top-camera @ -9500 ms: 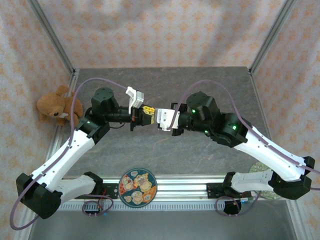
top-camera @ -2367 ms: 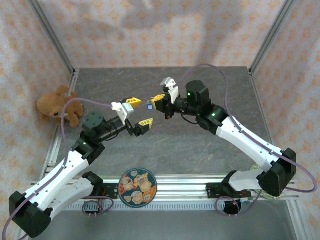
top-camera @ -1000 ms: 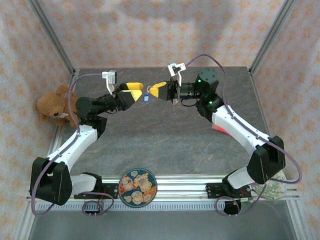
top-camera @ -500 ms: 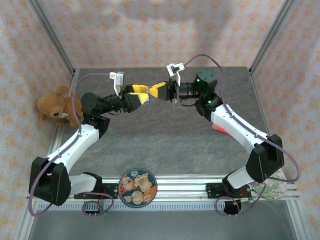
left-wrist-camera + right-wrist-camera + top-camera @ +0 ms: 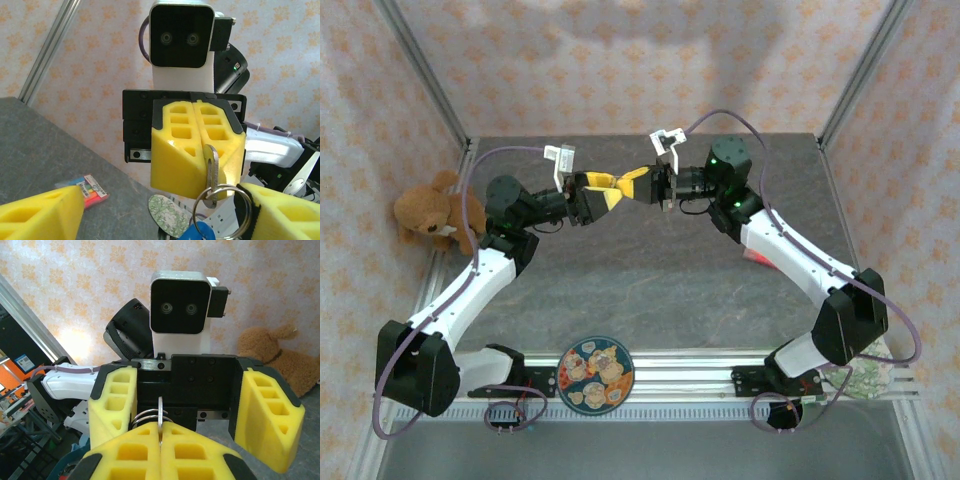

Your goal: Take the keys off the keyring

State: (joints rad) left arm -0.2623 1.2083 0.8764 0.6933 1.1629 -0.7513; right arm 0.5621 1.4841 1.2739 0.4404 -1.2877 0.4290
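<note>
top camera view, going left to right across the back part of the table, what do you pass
teddy bear → left gripper → right gripper, shut on the key → pink packet

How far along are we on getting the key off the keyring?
Done: the set is up off the table. In hand: the right hand is shut on the key, with the keyring and its blue tag hanging from it; the left hand is open, fingers either side of the keyring. Left: the key is not yet off, so gripping the keyring and working the key free.
</note>
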